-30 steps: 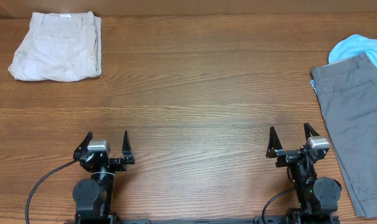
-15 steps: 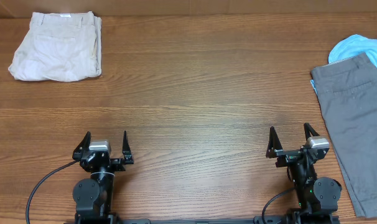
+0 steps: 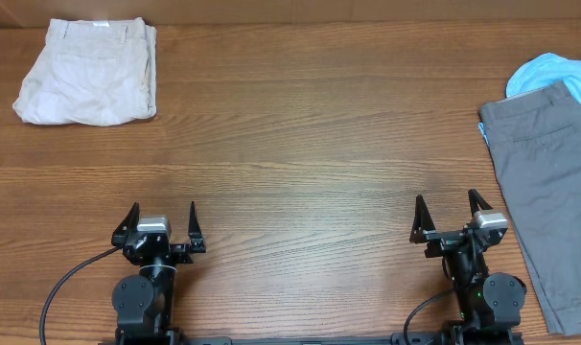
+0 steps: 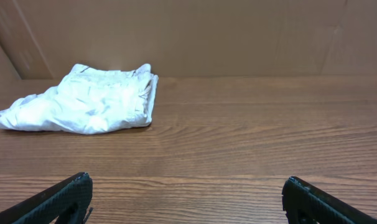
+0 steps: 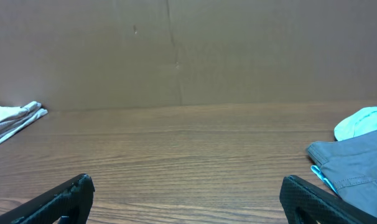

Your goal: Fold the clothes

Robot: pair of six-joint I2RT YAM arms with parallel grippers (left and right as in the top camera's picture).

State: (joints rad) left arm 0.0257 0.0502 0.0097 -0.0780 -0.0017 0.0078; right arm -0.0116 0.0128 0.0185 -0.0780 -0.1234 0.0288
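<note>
Folded light beige shorts lie at the table's far left corner, also in the left wrist view and at the left edge of the right wrist view. Grey shorts lie flat along the right edge, also in the right wrist view. A light blue garment lies bunched behind them and partly under them. My left gripper is open and empty near the front edge. My right gripper is open and empty, left of the grey shorts.
The brown wooden table spreads between the garments. A brown cardboard wall stands behind the table's far edge. A black cable runs from the left arm's base.
</note>
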